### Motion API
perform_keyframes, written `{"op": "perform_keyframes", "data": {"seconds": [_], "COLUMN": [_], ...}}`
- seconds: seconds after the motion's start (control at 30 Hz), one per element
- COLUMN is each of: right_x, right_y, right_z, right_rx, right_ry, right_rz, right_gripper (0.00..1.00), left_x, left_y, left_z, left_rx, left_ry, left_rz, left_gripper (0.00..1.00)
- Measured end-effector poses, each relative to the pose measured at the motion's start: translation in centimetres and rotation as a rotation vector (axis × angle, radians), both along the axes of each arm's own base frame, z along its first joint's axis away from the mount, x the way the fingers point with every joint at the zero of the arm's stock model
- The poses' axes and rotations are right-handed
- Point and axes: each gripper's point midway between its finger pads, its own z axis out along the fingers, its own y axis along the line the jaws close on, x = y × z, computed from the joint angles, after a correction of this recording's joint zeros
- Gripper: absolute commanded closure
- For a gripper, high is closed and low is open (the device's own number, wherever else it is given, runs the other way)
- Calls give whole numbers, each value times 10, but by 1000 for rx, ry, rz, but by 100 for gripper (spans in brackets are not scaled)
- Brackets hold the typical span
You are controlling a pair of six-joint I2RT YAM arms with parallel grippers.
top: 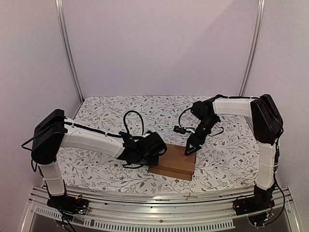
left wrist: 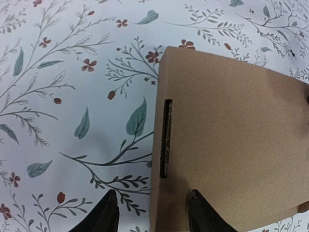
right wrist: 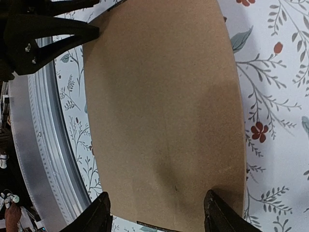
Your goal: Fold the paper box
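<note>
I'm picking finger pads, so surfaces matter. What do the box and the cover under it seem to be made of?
Box: brown cardboard, matte and finely grainy; its cut slot shows a dark raw edge. Cover: likely printed cloth, white with leaves and red flowers, no gloss; cloth or soft vinyl, I cannot tell.
</note>
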Motion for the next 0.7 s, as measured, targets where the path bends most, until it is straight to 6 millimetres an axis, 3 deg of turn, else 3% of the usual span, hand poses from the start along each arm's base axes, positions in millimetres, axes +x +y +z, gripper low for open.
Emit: {"op": "perform_keyframes", "data": {"seconds": [0.2,0.37,0.43,0.57,0.7], "right_x": [-33,-43,-41,-32,-21], "right_y": [-20,-38,-42,-46,-44], "right_z": [1,4,10,33,43], "right_rx": [-50,-98,-104,-77,-61], "right_ry": [80,81,59,-25,-91], "right_rz": [-43,-62,-69,-81,-81], "right_gripper": [35,35,35,37,40], "left_x": [20,37,37,17,-2], "left_y": [-43,-52,-46,-5,22], "left_z": [1,15,27,48,41], "left_rx": [-14,28,28,-4,-29], "left_ry": [-6,-69,-114,-179,-194], "left_rz": [-105,-185,-207,-231,-249], "left_gripper": [55,54,54,63,80]}}
